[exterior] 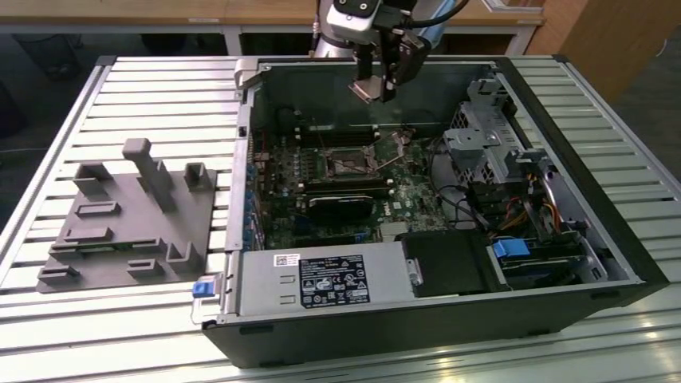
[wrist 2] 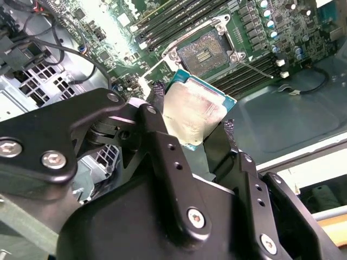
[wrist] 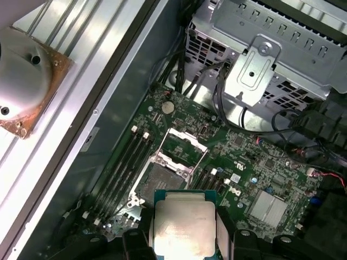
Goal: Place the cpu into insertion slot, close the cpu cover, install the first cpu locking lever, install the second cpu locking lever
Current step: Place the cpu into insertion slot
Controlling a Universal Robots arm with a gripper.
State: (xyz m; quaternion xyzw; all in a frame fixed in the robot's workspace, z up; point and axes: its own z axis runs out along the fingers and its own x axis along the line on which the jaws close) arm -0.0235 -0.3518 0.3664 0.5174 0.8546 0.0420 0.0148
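My gripper point(exterior: 378, 82) hangs above the board of the open computer case point(exterior: 596, 263), shut on the cpu point(exterior: 368, 89). In both wrist views the cpu point(wrist 2: 198, 111) point(wrist: 184, 227), a flat square chip with a dull silver top, sits clamped by its edges between the two black fingers point(wrist 2: 162, 141) point(wrist: 226, 233). The insertion slot point(exterior: 349, 164) point(wrist 2: 205, 51) point(wrist: 161, 181) lies uncovered on the green board, below and ahead of the chip. The cpu cover point(wrist: 181, 142), a thin silver frame, stands flipped open at the slot's right side in the exterior view. A thin locking lever point(wrist 2: 255, 67) stands free beside the slot.
A black memory module stands just in front of the slot, with long black memory slots point(wrist 2: 173, 21) point(wrist: 122, 168) alongside. A silver drive cage point(exterior: 484, 144) and cables fill the case's right side in the exterior view. A grey fixture block point(exterior: 127, 215) rests on the slatted table point(exterior: 159, 88).
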